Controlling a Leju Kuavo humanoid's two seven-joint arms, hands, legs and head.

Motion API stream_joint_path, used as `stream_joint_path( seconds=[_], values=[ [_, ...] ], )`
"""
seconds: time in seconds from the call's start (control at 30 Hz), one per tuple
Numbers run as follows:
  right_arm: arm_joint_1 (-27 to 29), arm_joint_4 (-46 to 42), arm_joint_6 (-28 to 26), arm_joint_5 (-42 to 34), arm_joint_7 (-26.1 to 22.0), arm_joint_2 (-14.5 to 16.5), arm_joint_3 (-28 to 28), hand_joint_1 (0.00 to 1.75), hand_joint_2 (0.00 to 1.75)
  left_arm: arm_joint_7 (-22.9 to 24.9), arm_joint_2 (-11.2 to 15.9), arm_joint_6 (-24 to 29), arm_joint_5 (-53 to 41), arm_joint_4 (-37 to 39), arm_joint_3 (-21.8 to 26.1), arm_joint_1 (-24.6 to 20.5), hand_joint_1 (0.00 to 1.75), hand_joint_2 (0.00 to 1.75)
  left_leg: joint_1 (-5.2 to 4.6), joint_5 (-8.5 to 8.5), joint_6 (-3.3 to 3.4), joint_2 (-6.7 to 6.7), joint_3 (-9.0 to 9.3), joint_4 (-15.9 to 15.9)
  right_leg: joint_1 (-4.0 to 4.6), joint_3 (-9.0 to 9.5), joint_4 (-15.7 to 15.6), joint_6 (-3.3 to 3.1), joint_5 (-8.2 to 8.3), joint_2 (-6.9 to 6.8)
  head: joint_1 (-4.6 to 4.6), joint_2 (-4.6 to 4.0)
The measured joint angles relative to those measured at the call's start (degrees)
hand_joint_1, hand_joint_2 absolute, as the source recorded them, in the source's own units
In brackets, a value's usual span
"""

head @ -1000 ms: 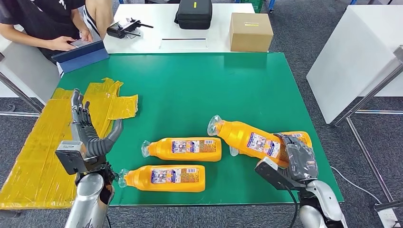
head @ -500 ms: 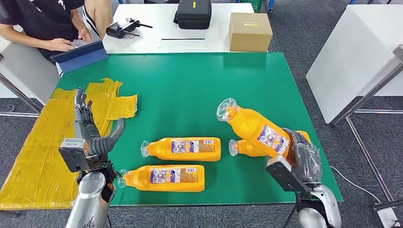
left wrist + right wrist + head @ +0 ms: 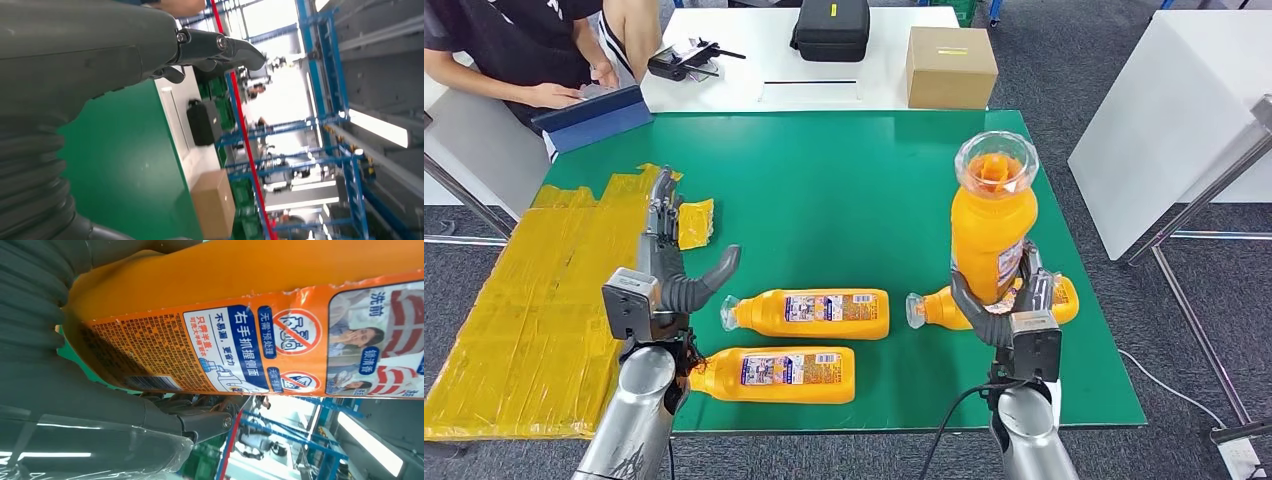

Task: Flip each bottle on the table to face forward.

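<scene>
Both forearms are smooth silver cylinders, each ending in a grey box-shaped wrist block. The left hand (image 3: pixel 667 268) has a thick grey thumb, darker jointed fingers with visible pivot screws, and a grey ribbed cover at its base. The right hand (image 3: pixel 1014 300) is likewise grey, with clear plastic film over part of it and a black cable looping below its wrist.

Orange bottles (image 3: pixel 806 314) with blue-and-white labels lie on a green table (image 3: pixel 844 190). At nine o'clock lies yellow sheeting (image 3: pixel 524 290); at twelve o'clock a black case (image 3: pixel 831 28) and a brown box (image 3: pixel 951 66).
</scene>
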Motion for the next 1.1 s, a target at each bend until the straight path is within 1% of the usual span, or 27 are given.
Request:
stream_joint_path(
  seconds=[0.1, 0.23, 0.37, 0.5, 0.73, 0.87, 1.1],
  values=[
    [-3.19, 3.72, 0.45, -1.49, -0.39, 1.13, 1.77, 1.74, 1.75, 1.19, 0.08, -1.30, 0.09, 0.00, -1.20, -0.54, 0.00, 1.75, 0.00, 0.01, 0.00, 0.00, 0.00, 0.00, 0.00, 0.00, 0.00, 0.00, 0.00, 0.00, -0.01, 0.00],
    [-5.82, 7.45, 0.98, -2.95, -1.12, 2.12, 3.47, 1.75, 1.75, 2.07, 0.30, -2.56, 0.61, 0.00, -2.04, -1.01, 0.00, 1.75, 0.00, 0.01, 0.00, -0.03, -0.04, 0.01, 0.00, -0.02, 0.01, 0.00, -0.01, -0.03, 0.00, 0.00],
    [-8.76, 11.70, 1.87, -4.44, -2.53, 3.14, 5.00, 1.75, 1.75, 3.99, 0.59, -5.95, 2.52, 0.14, -2.86, -1.77, 0.00, 1.75, 0.01, 0.02, -0.01, 0.00, -0.09, 0.00, 0.01, -0.04, 0.02, 0.00, 0.00, -0.02, 0.00, 0.00],
    [-13.10, 17.76, 1.79, -5.49, -4.97, 4.75, 6.34, 1.75, 1.75, 5.72, 0.85, -8.92, 4.18, 0.75, -3.60, -3.61, 0.00, 1.75, 0.01, 0.07, -0.03, -0.01, -0.09, 0.00, 0.01, -0.04, 0.02, 0.00, 0.00, -0.02, 0.00, 0.00],
    [-20.08, 26.71, 1.73, -4.75, -6.06, 7.08, 9.44, 1.75, 1.75, 7.86, 2.37, -11.89, 6.17, 1.91, -4.36, -6.00, 0.00, 1.75, 0.01, 0.11, -0.04, -0.01, -0.08, 0.01, 0.01, -0.04, 0.05, 0.01, 0.02, -0.02, 0.00, 0.00],
    [-22.58, 30.30, 1.61, -3.47, -6.10, 8.51, 11.64, 1.75, 1.75, 9.55, 3.36, -14.04, 7.34, 2.45, -4.48, -7.29, 0.00, 1.75, 0.03, 0.11, -0.04, -0.01, -0.09, 0.01, 0.02, -0.05, 0.05, 0.01, 0.02, -0.02, 0.00, 0.00],
    [-24.52, 33.89, 1.68, -2.88, -6.14, 9.99, 13.85, 1.75, 1.75, 10.00, 4.61, -14.46, 7.51, 2.89, -4.48, -8.71, 0.00, 1.75, 0.02, 0.11, -0.04, -0.02, -0.12, 0.01, 0.02, -0.04, 0.05, 0.01, 0.02, -0.02, 0.01, 0.00]
  ],
)
